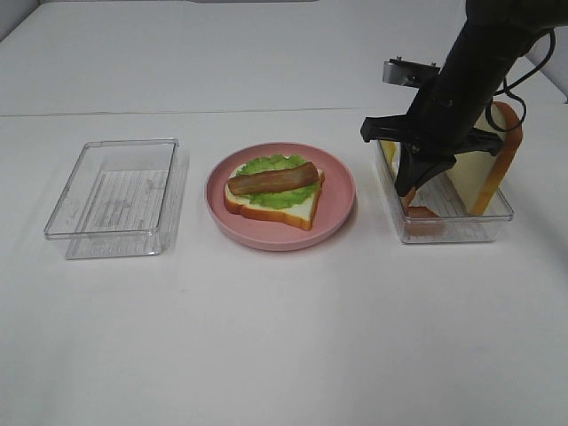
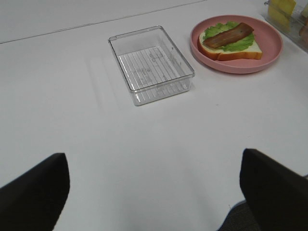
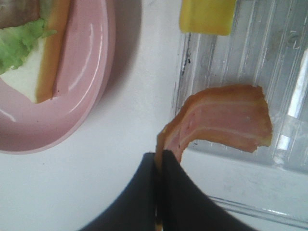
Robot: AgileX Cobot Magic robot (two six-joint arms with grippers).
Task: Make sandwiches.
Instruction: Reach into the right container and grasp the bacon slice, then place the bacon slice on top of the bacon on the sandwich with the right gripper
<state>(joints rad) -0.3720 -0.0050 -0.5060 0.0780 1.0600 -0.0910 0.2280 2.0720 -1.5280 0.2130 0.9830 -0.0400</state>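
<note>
Right gripper point(image 1: 408, 188) down in clear tray point(image 1: 453, 229), fingers pinched together, tip on bacon strip point(image 1: 422, 214). Upright bread slice point(image 1: 499, 160) just right of gripper, same tray. Pink plate point(image 1: 342, 191) near gripper's left: flat bread slice point(image 1: 297, 211), lettuce point(image 1: 266, 164), second bacon strip point(image 1: 273, 179). Second tray point(image 1: 114, 241) beyond plate, well apart

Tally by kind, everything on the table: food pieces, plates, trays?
bread slices: 2
lettuce: 1
bacon strips: 2
cheese: 1
pink plate: 1
clear trays: 2
Total: 9
</note>
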